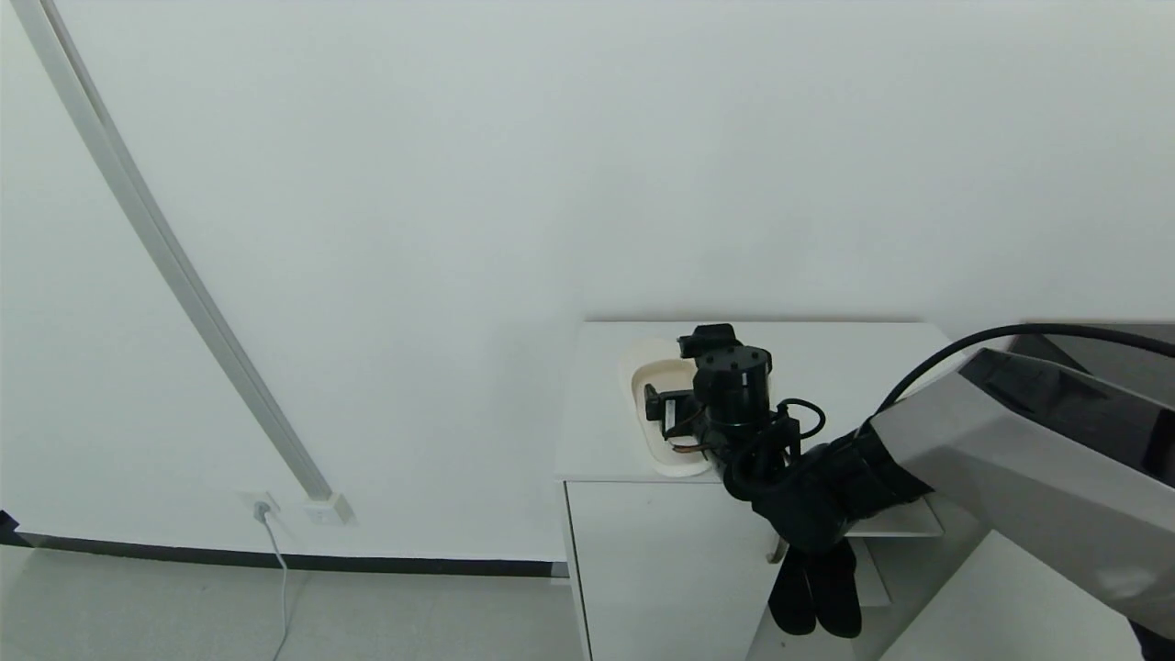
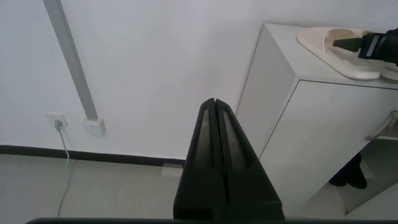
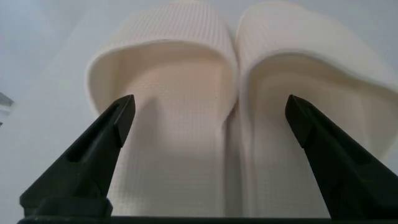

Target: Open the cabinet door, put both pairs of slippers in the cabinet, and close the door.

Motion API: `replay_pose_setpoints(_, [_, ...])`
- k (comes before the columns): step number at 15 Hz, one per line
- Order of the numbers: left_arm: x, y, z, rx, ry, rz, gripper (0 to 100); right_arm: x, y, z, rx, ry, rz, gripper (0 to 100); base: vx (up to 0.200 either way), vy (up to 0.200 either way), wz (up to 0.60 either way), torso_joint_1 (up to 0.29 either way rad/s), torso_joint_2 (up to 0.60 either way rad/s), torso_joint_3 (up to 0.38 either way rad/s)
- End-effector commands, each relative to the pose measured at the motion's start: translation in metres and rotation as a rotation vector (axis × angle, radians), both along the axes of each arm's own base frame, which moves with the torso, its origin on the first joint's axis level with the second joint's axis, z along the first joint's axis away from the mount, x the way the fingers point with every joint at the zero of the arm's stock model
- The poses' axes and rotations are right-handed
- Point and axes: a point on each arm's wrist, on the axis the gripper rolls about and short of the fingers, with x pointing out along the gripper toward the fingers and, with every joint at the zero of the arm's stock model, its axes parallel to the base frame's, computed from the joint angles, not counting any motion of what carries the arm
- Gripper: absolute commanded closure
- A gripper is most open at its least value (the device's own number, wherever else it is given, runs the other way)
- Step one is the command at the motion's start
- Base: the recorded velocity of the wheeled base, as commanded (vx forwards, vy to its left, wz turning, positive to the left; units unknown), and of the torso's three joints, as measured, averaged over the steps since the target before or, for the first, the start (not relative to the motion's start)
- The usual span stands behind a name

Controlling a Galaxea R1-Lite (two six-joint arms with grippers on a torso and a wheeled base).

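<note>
A pair of cream slippers lies side by side on top of the white cabinet, near its left end. My right gripper is open just above them, one finger outside each side of the pair; the head view shows it over the slippers. A pair of black slippers stands inside the cabinet's open right part, below a shelf. My left gripper is shut on nothing, held in the air to the left of the cabinet.
The cabinet's left door is closed, with a handle at its edge. A grey conduit runs down the wall to a socket with a plugged-in cable. Bare floor lies left of the cabinet.
</note>
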Motion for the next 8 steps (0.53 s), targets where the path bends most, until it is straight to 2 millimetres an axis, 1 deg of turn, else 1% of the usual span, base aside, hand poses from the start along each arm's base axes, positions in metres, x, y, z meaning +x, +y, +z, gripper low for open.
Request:
replay_pose_setpoints(1, [0.0,0.0,0.0,0.001,0.0,0.0,100,0.012,0.0,-0.01,-0.004,0.005,-0.015,0,0.0,0.0,0.0,0.0,0.0,0.0])
replay_pose_setpoints(4, [0.0,0.0,0.0,-0.001,0.0,0.003,100,0.018,0.002,-0.005,-0.004,0.005,-0.02,0,0.0,0.0,0.0,0.0,0.0,0.0])
replay_pose_setpoints(6, [0.0,0.0,0.0,-0.001,0.0,0.003,100,0.02,0.004,-0.007,-0.008,0.008,-0.019,0,0.0,0.0,0.0,0.0,0.0,0.0])
replay_pose_setpoints(8, [0.0,0.0,0.0,-0.001,0.0,0.003,100,0.025,0.004,-0.01,-0.017,0.003,-0.024,0,0.0,0.0,0.0,0.0,0.0,0.0])
